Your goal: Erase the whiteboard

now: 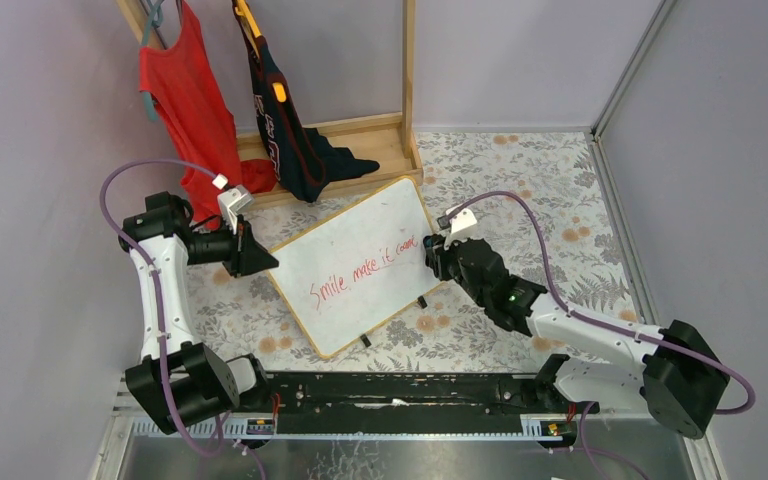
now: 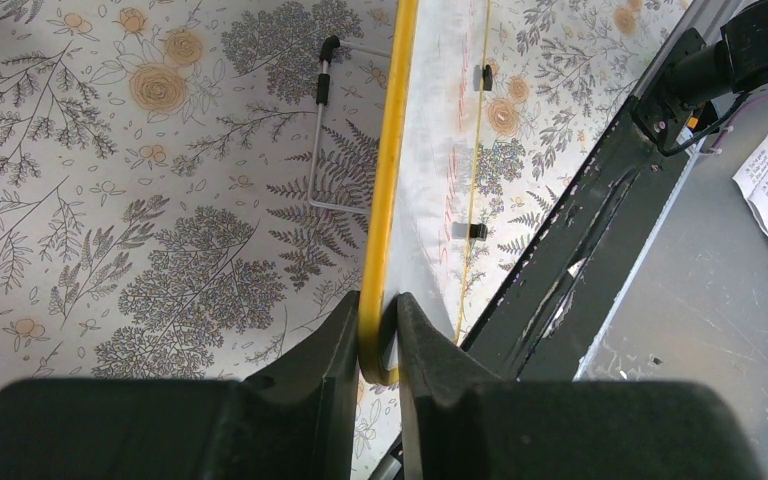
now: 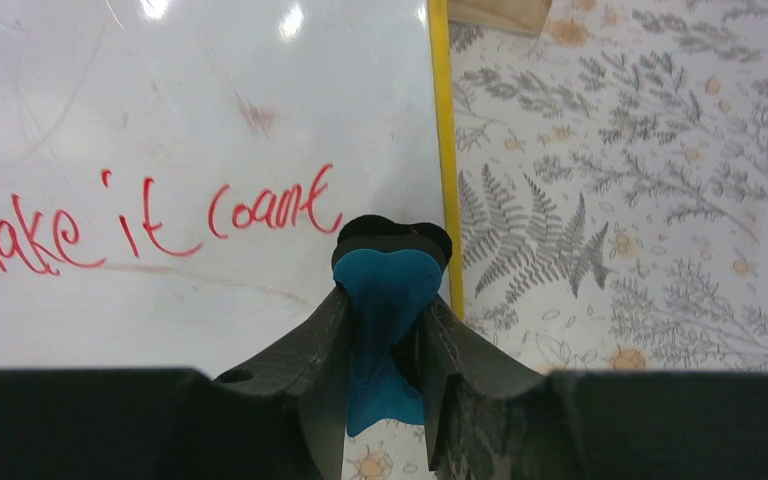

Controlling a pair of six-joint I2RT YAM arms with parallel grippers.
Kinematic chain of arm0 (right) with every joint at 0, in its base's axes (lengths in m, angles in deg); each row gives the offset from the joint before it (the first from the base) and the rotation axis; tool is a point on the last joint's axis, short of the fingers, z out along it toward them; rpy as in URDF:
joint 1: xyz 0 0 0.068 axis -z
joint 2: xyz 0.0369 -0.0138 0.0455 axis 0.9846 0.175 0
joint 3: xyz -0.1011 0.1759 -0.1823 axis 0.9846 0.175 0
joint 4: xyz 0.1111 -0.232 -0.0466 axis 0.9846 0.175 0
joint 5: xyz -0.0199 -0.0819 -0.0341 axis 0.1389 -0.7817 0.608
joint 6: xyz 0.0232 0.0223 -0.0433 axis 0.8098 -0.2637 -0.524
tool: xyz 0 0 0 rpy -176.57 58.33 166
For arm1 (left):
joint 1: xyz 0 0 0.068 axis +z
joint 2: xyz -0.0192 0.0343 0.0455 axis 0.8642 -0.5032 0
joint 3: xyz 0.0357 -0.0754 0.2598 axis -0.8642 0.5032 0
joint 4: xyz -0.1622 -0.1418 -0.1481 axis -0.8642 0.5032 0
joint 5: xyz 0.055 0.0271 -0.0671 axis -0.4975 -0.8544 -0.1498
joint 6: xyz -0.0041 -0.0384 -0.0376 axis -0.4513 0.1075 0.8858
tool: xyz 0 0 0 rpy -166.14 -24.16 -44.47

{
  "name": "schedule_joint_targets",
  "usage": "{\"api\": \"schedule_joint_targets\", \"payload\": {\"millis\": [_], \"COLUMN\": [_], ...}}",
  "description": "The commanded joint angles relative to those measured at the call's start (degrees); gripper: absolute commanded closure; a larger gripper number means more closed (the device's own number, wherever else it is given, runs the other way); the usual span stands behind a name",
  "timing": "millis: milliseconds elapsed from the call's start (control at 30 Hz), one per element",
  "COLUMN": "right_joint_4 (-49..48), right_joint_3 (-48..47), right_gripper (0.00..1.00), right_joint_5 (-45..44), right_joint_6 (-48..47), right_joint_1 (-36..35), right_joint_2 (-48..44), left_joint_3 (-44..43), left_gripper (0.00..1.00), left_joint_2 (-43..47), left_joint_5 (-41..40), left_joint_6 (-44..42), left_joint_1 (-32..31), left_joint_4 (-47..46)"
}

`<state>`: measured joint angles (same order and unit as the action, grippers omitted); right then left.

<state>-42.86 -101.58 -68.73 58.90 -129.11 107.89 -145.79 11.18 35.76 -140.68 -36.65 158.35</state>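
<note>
The whiteboard (image 1: 360, 265) lies tilted on the floral table, yellow-framed, with red writing "Smile, make it count" (image 1: 365, 272). My left gripper (image 1: 260, 258) is shut on the board's left corner; in the left wrist view its jaws pinch the yellow frame edge (image 2: 385, 200). My right gripper (image 1: 432, 258) is shut on a blue eraser with a black felt face (image 3: 390, 290), held at the board's right edge just below the word "count" (image 3: 275, 208). The board's frame (image 3: 445, 150) runs beside the eraser.
A wooden clothes rack (image 1: 360, 135) with a red shirt (image 1: 195, 110) and a dark garment (image 1: 290, 130) stands behind the board. A black rail (image 1: 390, 390) runs along the near edge. A wire stand (image 2: 322, 120) shows under the board.
</note>
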Motion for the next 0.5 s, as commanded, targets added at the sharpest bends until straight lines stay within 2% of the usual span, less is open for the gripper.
{"api": "schedule_joint_targets", "payload": {"millis": [0,467], "right_joint_4": [-13.0,-16.4], "right_joint_3": [-1.8,-7.0], "right_gripper": [1.00,1.00], "right_joint_5": [-0.5,4.0], "right_joint_6": [-3.8,-5.9], "right_joint_1": [-0.5,-0.5], "right_joint_2": [0.9,8.3], "left_joint_3": [1.5,-0.1], "left_gripper": [1.00,1.00], "left_joint_2": [-0.2,-0.8], "left_joint_5": [-2.7,-3.5], "left_joint_6": [-2.1,-2.1], "left_joint_1": [-0.6,-0.6], "left_joint_4": [1.1,1.1]}}
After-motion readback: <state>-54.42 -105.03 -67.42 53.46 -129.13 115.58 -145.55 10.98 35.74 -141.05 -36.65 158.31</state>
